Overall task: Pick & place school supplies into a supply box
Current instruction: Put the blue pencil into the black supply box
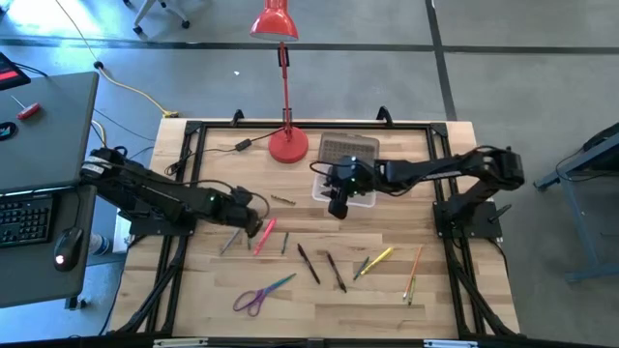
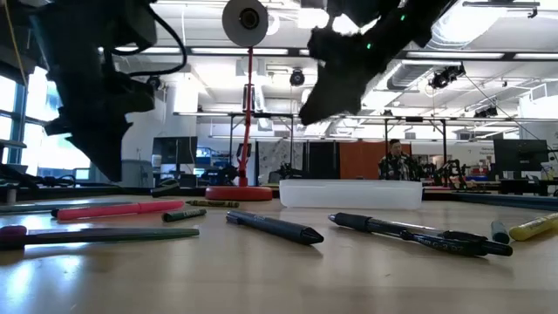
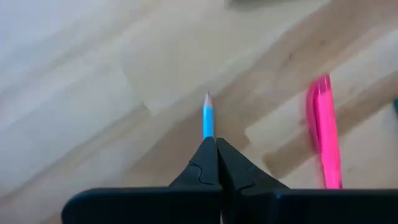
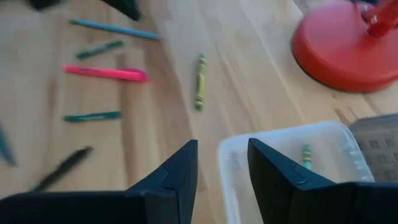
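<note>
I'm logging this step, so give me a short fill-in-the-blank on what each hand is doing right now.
1. The left hand is shut above a ____ pencil.
2. The right hand hangs open above the edge of the clear ____.
3. One ____ crayon already lies inside the supply box.
4. The pink marker lies on the ____.

Missing words: blue; supply box; green; table

Two dark grippers hang above the table. Below the near gripper (image 2: 96, 148) lie a pink marker (image 2: 118, 209) and a green one (image 2: 185, 214). Beneath the far gripper (image 2: 336, 87) sits the clear supply box (image 2: 350, 193), with black pens (image 2: 275, 227) lying nearer the camera.
</note>
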Motion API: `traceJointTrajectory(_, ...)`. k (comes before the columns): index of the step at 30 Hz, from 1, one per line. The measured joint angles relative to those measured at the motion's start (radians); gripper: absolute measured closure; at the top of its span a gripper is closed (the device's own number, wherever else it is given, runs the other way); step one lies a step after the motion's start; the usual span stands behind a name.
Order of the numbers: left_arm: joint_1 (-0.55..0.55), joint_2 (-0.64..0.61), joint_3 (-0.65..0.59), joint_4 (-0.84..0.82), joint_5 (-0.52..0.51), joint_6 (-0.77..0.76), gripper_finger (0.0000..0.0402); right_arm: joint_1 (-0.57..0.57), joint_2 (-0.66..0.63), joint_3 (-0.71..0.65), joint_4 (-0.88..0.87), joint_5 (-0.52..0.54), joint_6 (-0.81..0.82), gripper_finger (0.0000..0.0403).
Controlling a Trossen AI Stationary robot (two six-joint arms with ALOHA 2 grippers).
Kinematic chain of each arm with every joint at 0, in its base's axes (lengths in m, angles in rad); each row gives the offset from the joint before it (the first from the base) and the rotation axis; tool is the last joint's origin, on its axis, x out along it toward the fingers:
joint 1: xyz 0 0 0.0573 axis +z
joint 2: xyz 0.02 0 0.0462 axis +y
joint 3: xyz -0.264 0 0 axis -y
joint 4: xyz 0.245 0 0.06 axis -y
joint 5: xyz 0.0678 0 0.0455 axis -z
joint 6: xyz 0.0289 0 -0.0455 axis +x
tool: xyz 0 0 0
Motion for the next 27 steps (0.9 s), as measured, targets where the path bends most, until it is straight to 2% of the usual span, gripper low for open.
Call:
traceJointTrajectory(5,0.001,-0.014,0.0,0.011,-0.013,0.009,0.0373,0.069,-0.031,0.0,-0.001,0.051,-0.054,0.0284)
traceJointTrajectory(9,-0.022,-0.015,0.002,0.008,0.02,0.01,0.035,0.107,-0.031,0.0,-0.003,0.085,-0.099,0.0284)
traceJointTrajectory(15,-0.136,-0.017,0.002,0.008,0.05,-0.082,0.0305,0.125,-0.031,0.0,-0.001,0.087,-0.107,0.0284)
traceJointTrajectory(18,-0.218,-0.05,0.002,-0.027,-0.058,-0.123,0.029,0.125,-0.031,0.0,-0.001,0.087,-0.107,0.0284)
traceJointTrajectory(22,-0.315,-0.067,-0.001,-0.081,-0.306,-0.225,0.0279,0.118,-0.031,0.0,0.003,0.104,-0.112,0.0284)
traceJointTrajectory(24,-0.37,-0.07,-0.016,-0.056,-0.431,-0.239,0.0278,0.114,-0.031,0.0,0.01,0.112,-0.125,0.0284)
traceJointTrajectory(27,-0.423,-0.056,-0.069,-0.014,-0.488,-0.301,0.0278,0.11,-0.031,0.0,0.04,0.118,-0.155,0.0284)
